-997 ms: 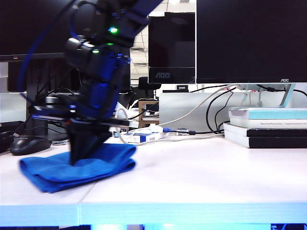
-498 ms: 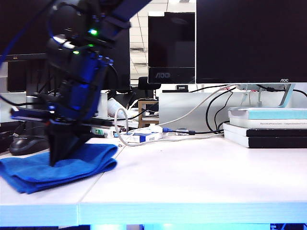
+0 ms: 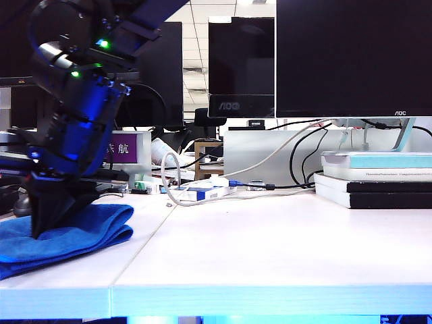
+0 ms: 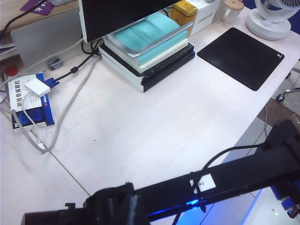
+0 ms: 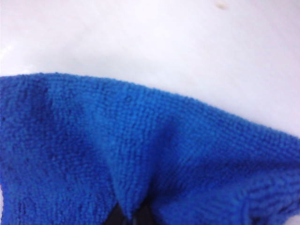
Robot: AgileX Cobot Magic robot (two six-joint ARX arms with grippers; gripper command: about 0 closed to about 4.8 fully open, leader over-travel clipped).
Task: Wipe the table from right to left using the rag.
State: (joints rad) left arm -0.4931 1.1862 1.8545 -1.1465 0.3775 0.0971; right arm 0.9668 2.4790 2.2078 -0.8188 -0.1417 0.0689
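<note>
The bright-blue rag (image 3: pixel 88 229) lies on the pale table (image 3: pixel 270 250) at the far left of the exterior view, its left end cut off by the frame edge. My right gripper (image 3: pixel 42 233) has reached across and points down into it. In the right wrist view its dark fingertips (image 5: pixel 117 218) pinch a raised fold of the rag (image 5: pixel 140 154), with white table (image 5: pixel 164 42) beyond. The left wrist view looks down on the table (image 4: pixel 140 126), where a black arm link (image 4: pixel 225 176) crosses below. There the left gripper is only a dark mass at the frame edge, its jaws unreadable.
A stack of books (image 3: pixel 374 179) sits at the right under the monitors, with cables and a small blue box (image 3: pixel 202 192) at the back middle. A seam (image 3: pixel 145 243) runs across the table. The left wrist view shows a black mouse pad (image 4: pixel 241 56) and a fan (image 4: pixel 274 18).
My right gripper has slid left across the table, dragging the rag with it. The rag's left end has passed out of the frame. The left arm has not moved.
</note>
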